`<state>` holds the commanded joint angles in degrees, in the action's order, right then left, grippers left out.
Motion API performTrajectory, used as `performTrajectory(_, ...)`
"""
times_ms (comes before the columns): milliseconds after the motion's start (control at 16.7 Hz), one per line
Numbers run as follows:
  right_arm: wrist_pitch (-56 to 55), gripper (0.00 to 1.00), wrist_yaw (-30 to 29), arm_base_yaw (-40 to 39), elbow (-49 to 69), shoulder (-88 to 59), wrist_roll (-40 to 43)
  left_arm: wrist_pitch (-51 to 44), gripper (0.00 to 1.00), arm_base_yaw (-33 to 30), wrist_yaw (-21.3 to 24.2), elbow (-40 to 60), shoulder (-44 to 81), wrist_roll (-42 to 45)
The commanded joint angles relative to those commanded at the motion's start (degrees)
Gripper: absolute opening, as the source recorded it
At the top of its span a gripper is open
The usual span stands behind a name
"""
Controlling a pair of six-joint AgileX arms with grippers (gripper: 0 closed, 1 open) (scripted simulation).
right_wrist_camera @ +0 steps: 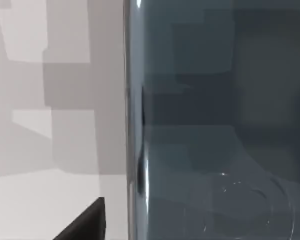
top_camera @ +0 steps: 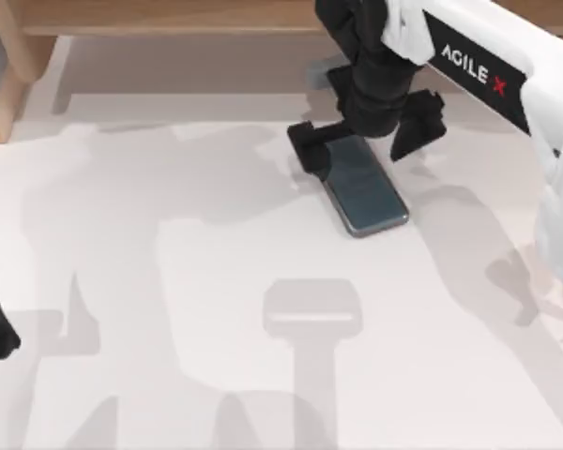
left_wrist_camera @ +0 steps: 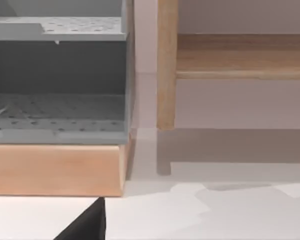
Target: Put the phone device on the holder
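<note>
Glossy glass-faced phone device, matt white table, wooden shelf

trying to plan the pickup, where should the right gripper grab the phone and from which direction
Across its two long edges near the far end, coming straight down. The phone device lies flat on the table, so only its thin rim offers purchase. The right gripper already hangs there, fingers open astride it.
</note>
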<state>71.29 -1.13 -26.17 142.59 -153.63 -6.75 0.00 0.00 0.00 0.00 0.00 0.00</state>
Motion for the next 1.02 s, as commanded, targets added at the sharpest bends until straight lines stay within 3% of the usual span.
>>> performTrajectory(480,-6.30,1.00,-0.03,-0.07,-5.22,-1.39,-0.06,0.00,1.00,0.00,0.00,0.00,0.00,0.00)
performTrajectory(1020,-6.30,0.32,-0.03,-0.07,-5.22,-1.39,-0.06,0.00,1.00,0.00,0.00,0.00,0.00,0.00)
